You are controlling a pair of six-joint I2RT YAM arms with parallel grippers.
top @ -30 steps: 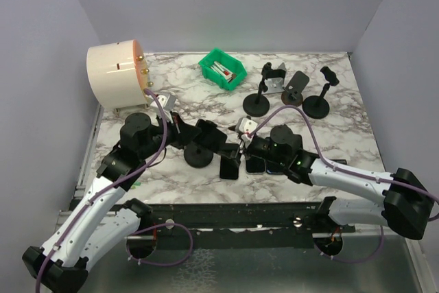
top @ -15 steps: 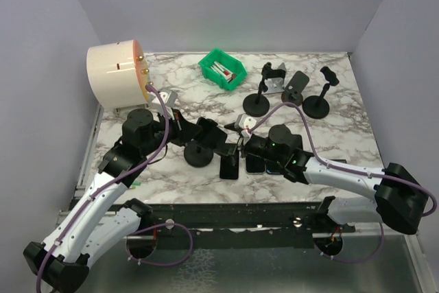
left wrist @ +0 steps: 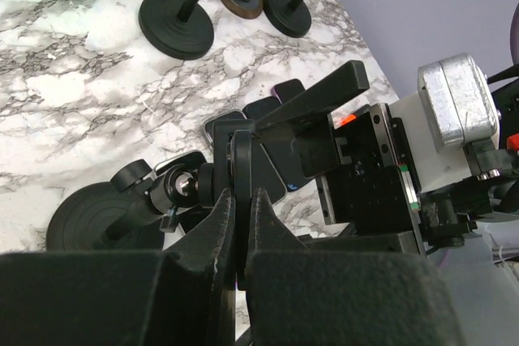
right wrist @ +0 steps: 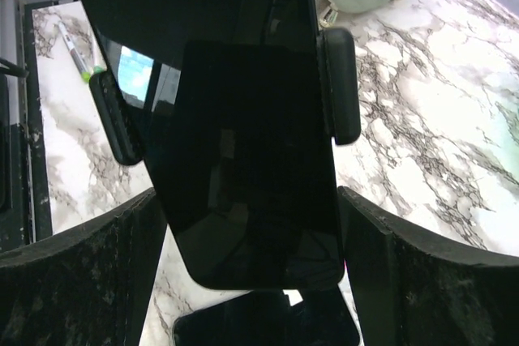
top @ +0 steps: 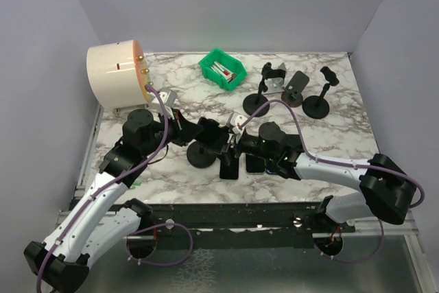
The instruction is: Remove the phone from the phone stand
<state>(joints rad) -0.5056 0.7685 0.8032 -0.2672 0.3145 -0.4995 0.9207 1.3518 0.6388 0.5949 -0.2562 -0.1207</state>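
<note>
The marble table fills most of the floor of this grey-walled booth. Both arms lean in over it from the near edge, the left arm angling up from the left corner and the right arm sweeping in low from the right, so that the two meet near the middle.

At the back left sits a big cream drum lying on its side. Further along the back edge is a green bin with something red and white in it, then a cluster of three spare stands on round black bases.

The phone stand that matters is in the centre, its round base flat on the marble. The phone is in its cradle, upright with the dark screen facing the right wrist camera, gripped at each side by the black clamp pads. A few loose phones lie flat on the table just beside the base.

The left gripper has its jaws pressed together, pinching a thin black part of the stand behind the ball joint. The right gripper has its jaws spread wide, one finger on each side of the phone's lower half (very close to its edges, though I cannot make out whether they actually touch).

A slim pen-like thing with a green end lies near the table's edge.
</note>
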